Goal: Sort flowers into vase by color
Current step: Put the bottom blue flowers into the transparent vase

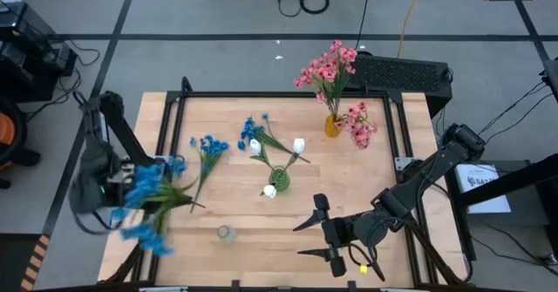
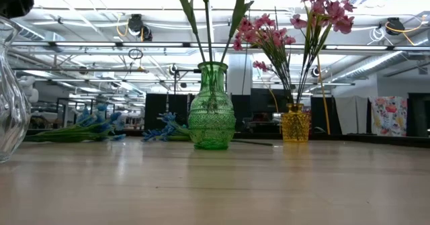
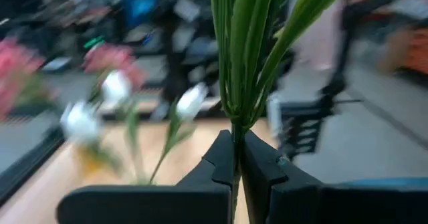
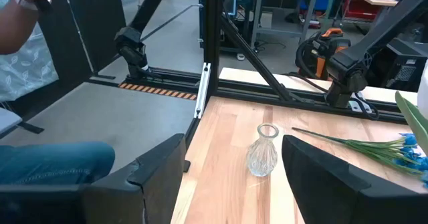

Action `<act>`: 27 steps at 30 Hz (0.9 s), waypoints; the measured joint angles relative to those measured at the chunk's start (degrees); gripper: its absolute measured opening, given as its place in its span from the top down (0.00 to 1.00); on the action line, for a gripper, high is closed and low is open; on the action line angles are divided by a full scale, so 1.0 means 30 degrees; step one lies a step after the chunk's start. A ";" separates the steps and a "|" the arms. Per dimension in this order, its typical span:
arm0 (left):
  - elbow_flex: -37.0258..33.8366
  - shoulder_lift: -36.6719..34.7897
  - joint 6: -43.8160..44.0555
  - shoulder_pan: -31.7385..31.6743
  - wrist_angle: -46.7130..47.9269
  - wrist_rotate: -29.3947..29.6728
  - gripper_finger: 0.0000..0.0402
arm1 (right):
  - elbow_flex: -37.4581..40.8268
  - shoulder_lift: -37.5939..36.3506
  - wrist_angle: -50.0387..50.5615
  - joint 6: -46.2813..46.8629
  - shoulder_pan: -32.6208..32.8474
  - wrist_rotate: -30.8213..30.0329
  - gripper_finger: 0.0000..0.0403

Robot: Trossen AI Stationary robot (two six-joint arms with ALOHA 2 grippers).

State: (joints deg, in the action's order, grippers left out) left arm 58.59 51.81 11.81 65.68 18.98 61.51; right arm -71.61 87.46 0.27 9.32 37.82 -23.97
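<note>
I've got pink flowers (image 1: 330, 70) in the yellow vase (image 1: 332, 125), white buds (image 1: 298, 145) in green; left claw (image 3: 237, 158) pinches a blue spray (image 1: 148, 196), right claw (image 1: 336, 237) gapes empty, clear vase (image 1: 226, 233) unfilled.
</note>
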 joint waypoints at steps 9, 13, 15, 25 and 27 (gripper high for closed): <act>-0.1147 -0.1074 -0.1473 -0.1334 -0.0210 -0.2350 0.98 | 0.0000 -0.0002 0.0204 0.0111 0.0000 -0.0002 0.40; -0.3618 -0.0905 0.1352 -0.1314 -0.1139 -0.2552 0.98 | 0.0000 0.0000 0.0590 0.0138 0.0051 0.0002 0.40; -0.4764 -0.0732 0.2517 -0.1065 -0.2527 -0.2486 0.98 | 0.0000 0.0000 0.0661 0.0146 0.0051 0.0002 0.40; -0.7976 0.2283 0.2909 -0.0594 -0.9122 -0.2204 0.98 | 0.0000 0.0000 0.0605 0.0141 0.0000 0.0002 0.40; -0.8075 0.2900 0.2960 -0.0594 -0.9709 -0.1994 0.98 | 0.0000 0.0000 0.0607 0.0146 0.0000 0.0002 0.40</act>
State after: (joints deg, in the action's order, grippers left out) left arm 34.36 60.51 20.69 63.90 -10.14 55.52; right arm -71.61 87.46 2.09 9.76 37.82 -23.97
